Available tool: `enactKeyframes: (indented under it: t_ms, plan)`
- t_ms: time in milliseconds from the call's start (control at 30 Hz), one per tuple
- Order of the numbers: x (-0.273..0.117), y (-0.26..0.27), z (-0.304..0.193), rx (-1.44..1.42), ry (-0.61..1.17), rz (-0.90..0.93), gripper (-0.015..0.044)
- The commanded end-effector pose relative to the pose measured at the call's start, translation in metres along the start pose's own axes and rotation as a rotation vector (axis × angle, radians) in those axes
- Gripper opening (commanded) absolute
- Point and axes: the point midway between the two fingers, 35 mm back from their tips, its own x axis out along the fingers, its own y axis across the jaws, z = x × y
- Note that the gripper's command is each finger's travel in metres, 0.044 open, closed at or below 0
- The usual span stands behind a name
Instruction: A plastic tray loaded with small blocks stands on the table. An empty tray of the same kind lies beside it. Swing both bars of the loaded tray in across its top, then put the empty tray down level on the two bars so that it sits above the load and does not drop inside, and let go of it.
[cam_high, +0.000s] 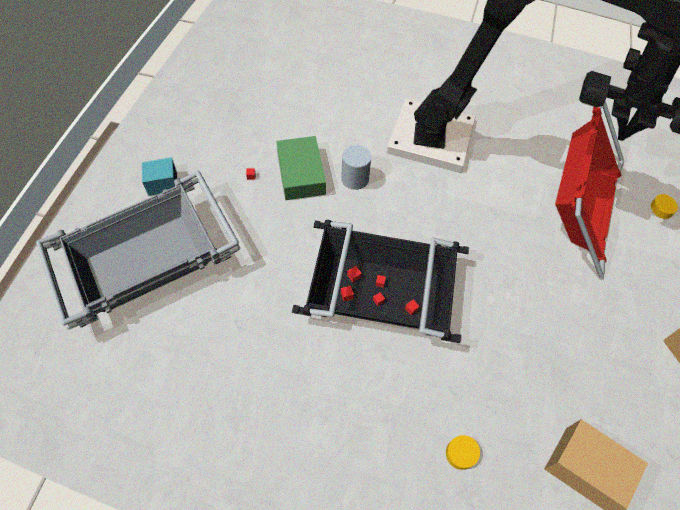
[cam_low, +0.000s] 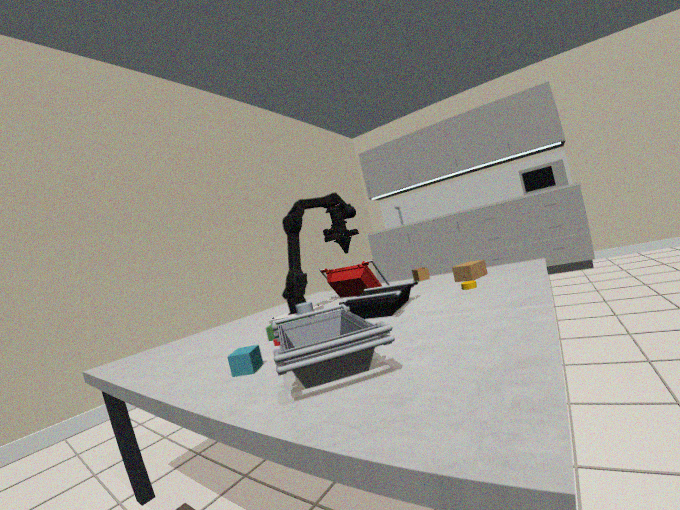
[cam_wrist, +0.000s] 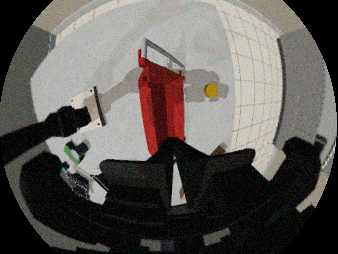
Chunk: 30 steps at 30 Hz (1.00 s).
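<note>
The loaded black tray (cam_high: 392, 249) (cam_low: 378, 308) stands upright with several small red blocks (cam_high: 411, 307) inside. Its left bar (cam_high: 341, 268) and right bar (cam_high: 427, 285) both lie across its top. An empty red tray (cam_high: 573, 186) (cam_low: 351, 279) (cam_wrist: 145, 110) leans tilted on its side, its opening facing right in the top view, with bars at its ends. An empty grey tray (cam_high: 164, 219) (cam_low: 340, 373) stands upright on the left, bars out over its sides. My gripper (cam_high: 623, 134) (cam_low: 346, 251) (cam_wrist: 173, 140) is shut and empty, high above the table near the red tray.
A green block (cam_high: 301, 164), a grey cylinder (cam_high: 355, 167) and a tiny red block (cam_high: 250, 174) lie behind the trays. A teal block (cam_high: 158, 175) is by the grey tray. Yellow discs (cam_high: 463, 452) (cam_wrist: 211, 90) and tan boxes (cam_high: 598, 463) (cam_low: 469, 270) also stand about.
</note>
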Motion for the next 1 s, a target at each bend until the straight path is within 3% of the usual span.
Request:
enactKeyframes:
  t_ms: [0, 700, 967]
  plan:
    - [0.000, 0.002, 0.003, -0.025, -0.003, 0.005, 0.0000]
    - [0.077, 0.004, 0.004, -0.020, -0.008, 0.057, 0.0000]
    - [0.079, 0.007, 0.004, -0.020, -0.008, 0.059, 0.0000]
